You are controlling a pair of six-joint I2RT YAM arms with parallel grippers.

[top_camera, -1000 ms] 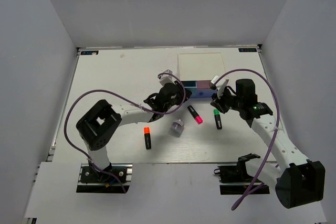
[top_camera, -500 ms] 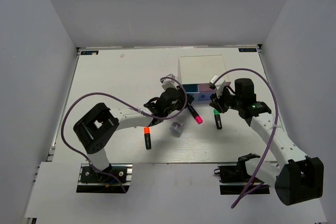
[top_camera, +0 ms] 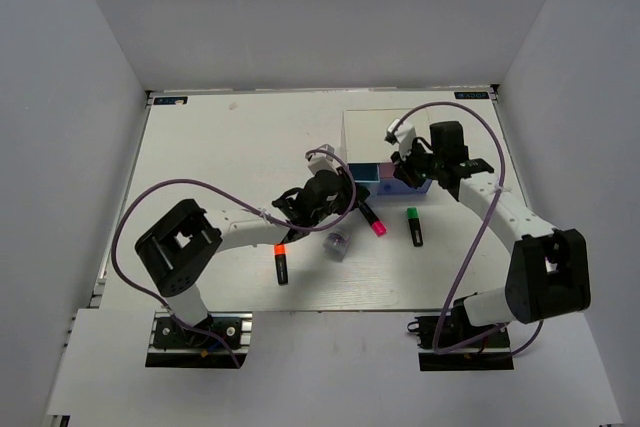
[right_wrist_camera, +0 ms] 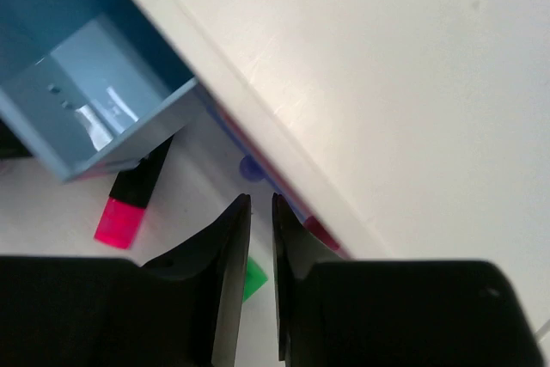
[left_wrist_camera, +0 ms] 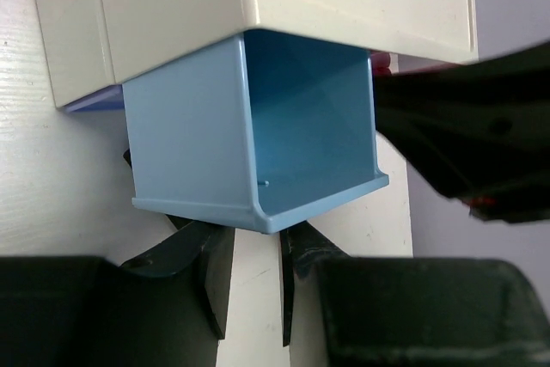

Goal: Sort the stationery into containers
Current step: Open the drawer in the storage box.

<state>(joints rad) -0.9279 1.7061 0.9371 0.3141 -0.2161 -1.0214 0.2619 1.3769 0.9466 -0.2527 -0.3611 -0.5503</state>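
The white-topped mini cabinet (top_camera: 385,132) stands at the back middle. Its blue drawer (top_camera: 358,174) is pulled out and empty, as the left wrist view (left_wrist_camera: 292,126) shows. My left gripper (top_camera: 346,193) is at the drawer's front, its fingers (left_wrist_camera: 210,277) closed under the front lip, where the knob is hidden. My right gripper (top_camera: 408,175) hovers over the cabinet's front right edge (right_wrist_camera: 344,83), its jaws almost together and empty. The pink drawer (top_camera: 385,171) is closed. The orange marker (top_camera: 281,262), pink marker (top_camera: 372,219), green marker (top_camera: 414,228) and grey-silver piece (top_camera: 337,243) lie on the table. The pink stubby item is out of view.
A small blue knob (right_wrist_camera: 251,167) on a lower drawer shows just ahead of my right fingers. The pink marker (right_wrist_camera: 129,208) lies close under the open drawer. Grey walls enclose the white table (top_camera: 220,147) on three sides. Purple cables loop over both arms.
My left gripper drew back toward the near side and the blue drawer slid out with it. My right arm swung from beside the green marker up to the cabinet's front right.
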